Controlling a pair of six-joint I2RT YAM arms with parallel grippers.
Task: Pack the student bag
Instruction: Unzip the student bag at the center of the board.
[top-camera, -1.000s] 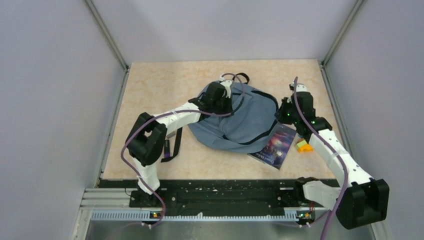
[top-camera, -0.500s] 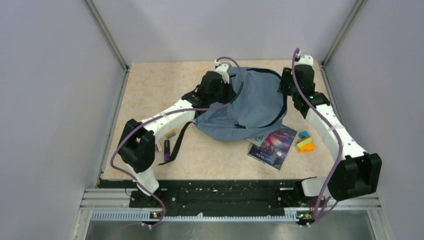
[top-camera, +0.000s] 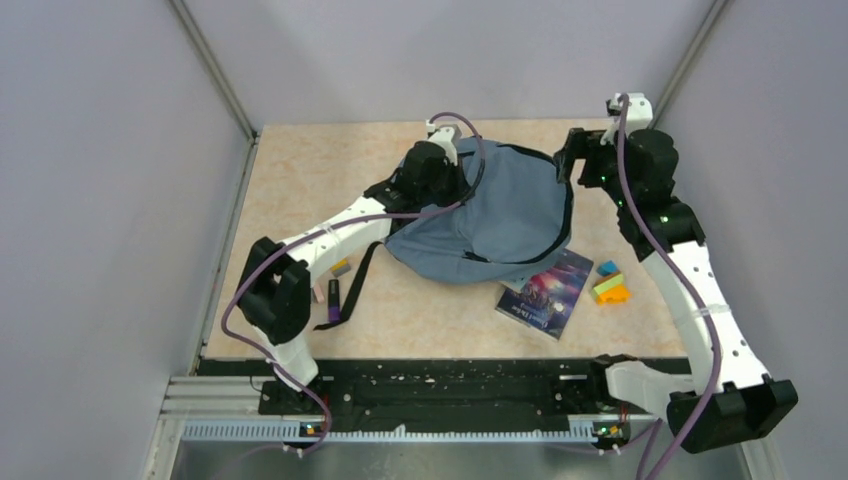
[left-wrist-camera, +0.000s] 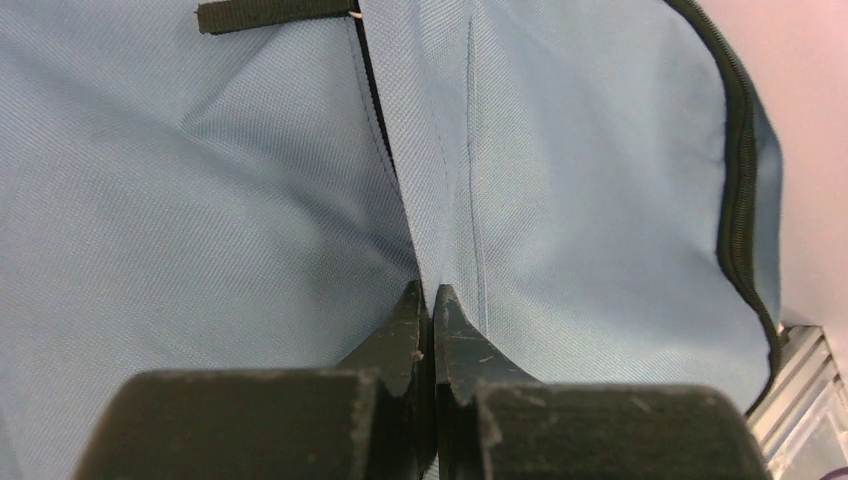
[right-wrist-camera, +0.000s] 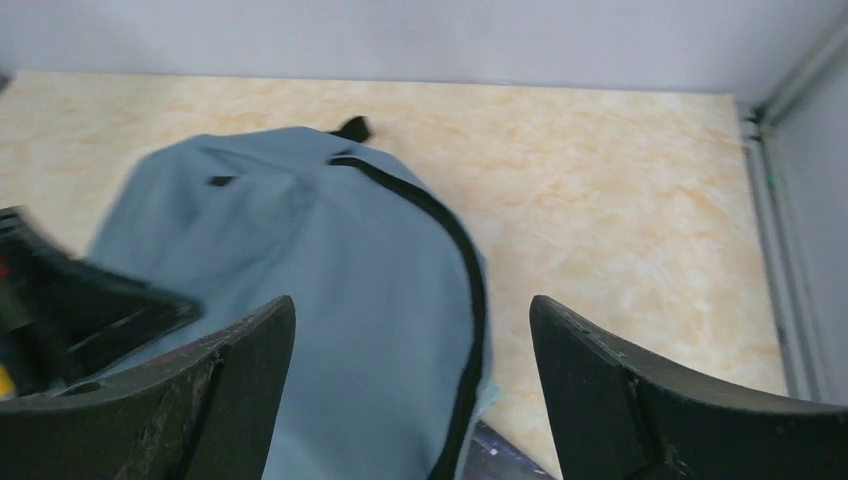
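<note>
Right jaws have swung off the student bag, wide open; left jaws pinch its fabric.

The top camera looks down from high behind the near edge onto the whole surface. The left wrist camera is pressed close to the bag; the right wrist camera sees the same bag from farther back, lower left.
</note>
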